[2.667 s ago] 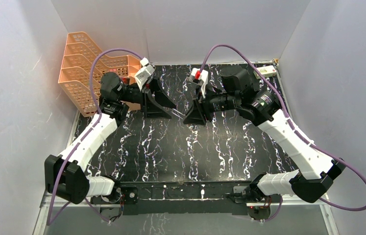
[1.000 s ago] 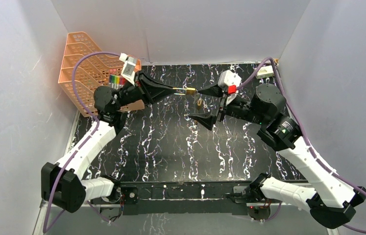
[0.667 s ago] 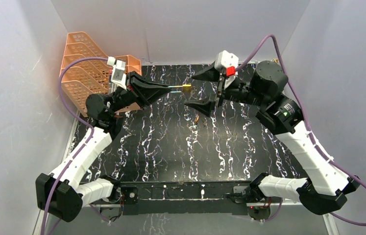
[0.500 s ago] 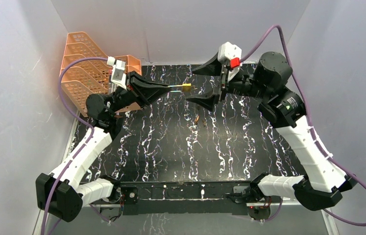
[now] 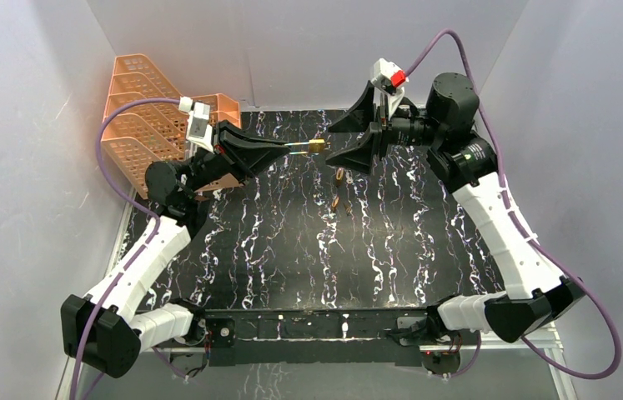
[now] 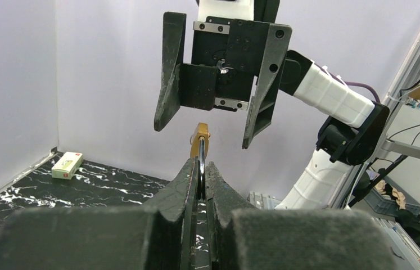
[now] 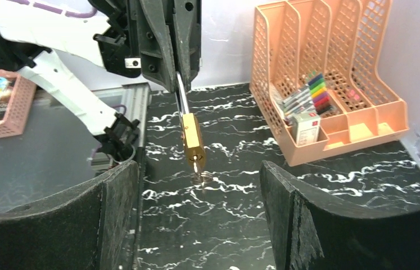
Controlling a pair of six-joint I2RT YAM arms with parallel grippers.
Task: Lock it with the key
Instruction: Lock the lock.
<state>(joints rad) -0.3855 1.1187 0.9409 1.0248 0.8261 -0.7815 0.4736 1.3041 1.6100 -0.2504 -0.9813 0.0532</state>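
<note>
table (image 5: 291, 250): black with white lines | far left corner: orange rack (image 5: 134, 125) stands on it | far right corner: small white box (image 6: 67, 165) | middle: tiny brown things (image 5: 335, 202), too small to tell

Left arm (image 5: 151, 250) being held raised off base, elbow bent, forearm being pointed toward right arm. Left gripper (image 5: 284, 151) being held level, jaws being pressed together on shackle of padlock (image 5: 318, 146), lock body jutting just ahead of fingertips. Right arm (image 5: 504, 237) being held high, wrist being turned back toward left arm. Right gripper (image 5: 330, 146) being held with jaws spread wide, facing left gripper tip to tip, one finger to either side of line of left jaws.
</note>
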